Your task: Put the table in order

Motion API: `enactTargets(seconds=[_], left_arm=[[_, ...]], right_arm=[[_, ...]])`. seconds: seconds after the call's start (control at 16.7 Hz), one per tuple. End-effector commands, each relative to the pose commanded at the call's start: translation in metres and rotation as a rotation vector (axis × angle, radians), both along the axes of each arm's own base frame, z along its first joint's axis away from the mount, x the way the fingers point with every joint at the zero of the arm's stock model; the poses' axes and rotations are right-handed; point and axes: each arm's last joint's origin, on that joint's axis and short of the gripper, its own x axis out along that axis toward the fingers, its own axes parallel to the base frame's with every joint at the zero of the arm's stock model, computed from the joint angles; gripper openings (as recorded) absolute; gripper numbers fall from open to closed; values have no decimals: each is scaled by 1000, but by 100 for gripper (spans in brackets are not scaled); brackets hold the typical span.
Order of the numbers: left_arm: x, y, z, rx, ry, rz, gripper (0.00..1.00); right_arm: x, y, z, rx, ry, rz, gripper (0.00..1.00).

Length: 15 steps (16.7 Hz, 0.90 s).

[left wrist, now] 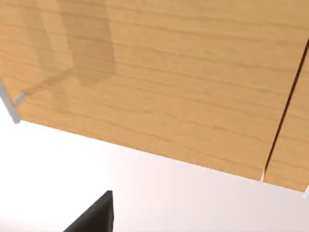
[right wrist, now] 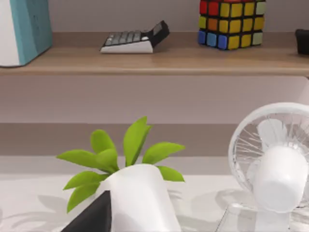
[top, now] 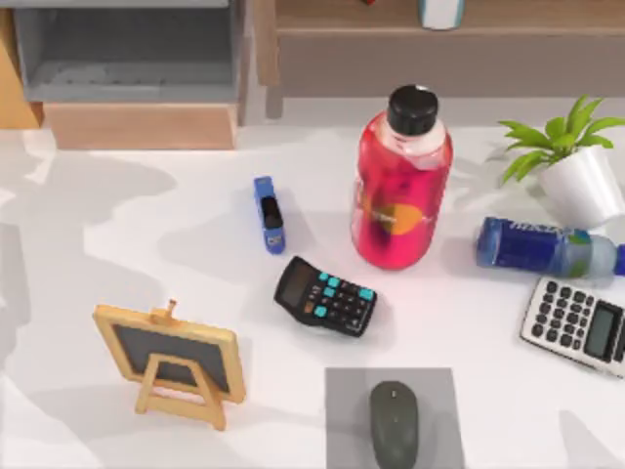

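Note:
The white table (top: 88,264) carries scattered items. A red bottle (top: 400,191) with a black cap stands in the middle. Left of it lies a blue stapler (top: 269,215), and in front a black calculator (top: 325,296). A small chalkboard easel (top: 174,363) stands front left. A grey mouse (top: 394,425) rests on a grey pad (top: 342,410). At the right are a lying blue bottle (top: 537,246), a silver calculator (top: 578,324) and a potted plant (top: 576,161). A dark edge of my left gripper (left wrist: 94,217) faces a wood panel (left wrist: 169,82). My right gripper (right wrist: 94,217) is near the plant (right wrist: 135,193).
A light-wood and grey shelf unit (top: 430,44) runs along the back, with an open grey drawer (top: 127,54) at the back left. The right wrist view has a white fan (right wrist: 275,169), and on the shelf (right wrist: 159,60) a colour cube (right wrist: 231,23), a calculator (right wrist: 133,41) and a teal box (right wrist: 24,29).

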Motion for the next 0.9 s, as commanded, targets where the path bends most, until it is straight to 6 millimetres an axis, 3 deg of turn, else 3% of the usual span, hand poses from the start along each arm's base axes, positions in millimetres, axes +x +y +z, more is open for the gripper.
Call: enactTargets(seconds=[0.24, 0.36, 0.54, 0.72, 0.9], left_arm=[[14, -60, 84, -166, -319, 40, 100], [19, -107, 122, -303, -468, -20, 100], [19, -195, 167, -563, -632, -193, 100], [12, -293, 188, -851, -673, -404, 100], [-4, -390, 187, -1116, -604, -589, 100]], right_arm=[[0, 0, 0, 0, 0, 0, 100], [0, 0, 0, 0, 0, 0, 100], [0, 0, 0, 0, 0, 0, 100], [0, 0, 0, 0, 0, 0, 100], [0, 0, 0, 0, 0, 0, 100]])
